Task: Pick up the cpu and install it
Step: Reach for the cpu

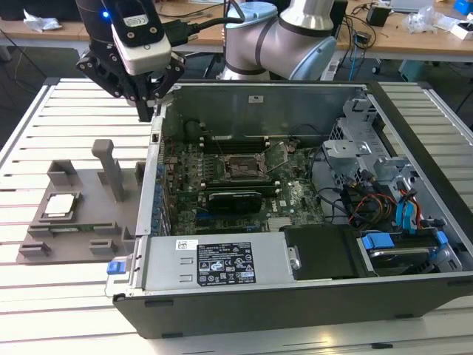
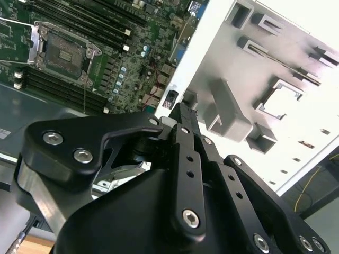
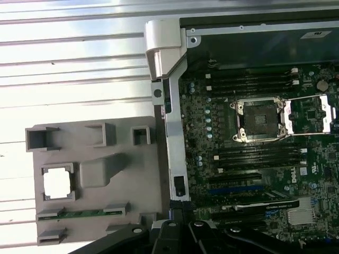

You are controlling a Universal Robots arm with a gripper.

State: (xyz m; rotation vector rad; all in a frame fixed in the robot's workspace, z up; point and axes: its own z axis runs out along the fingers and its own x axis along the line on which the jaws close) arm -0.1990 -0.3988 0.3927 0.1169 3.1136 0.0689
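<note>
Gripper point(image 1: 145, 112), fingers pressed together and empty, hovers over computer case point(image 1: 310, 299) edge, cpu point(image 1: 59, 205) in grey tray point(image 1: 92, 194).

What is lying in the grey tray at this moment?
The cpu lies in the tray's square recess, metal top up. A green strip lies in a slot beside it. The cpu's underside and the recess floor are covered.

In the first wrist view the gripper point(image 3: 180, 232) is cut off by the edge, and the cpu point(image 3: 57, 184) is washed out white.
</note>
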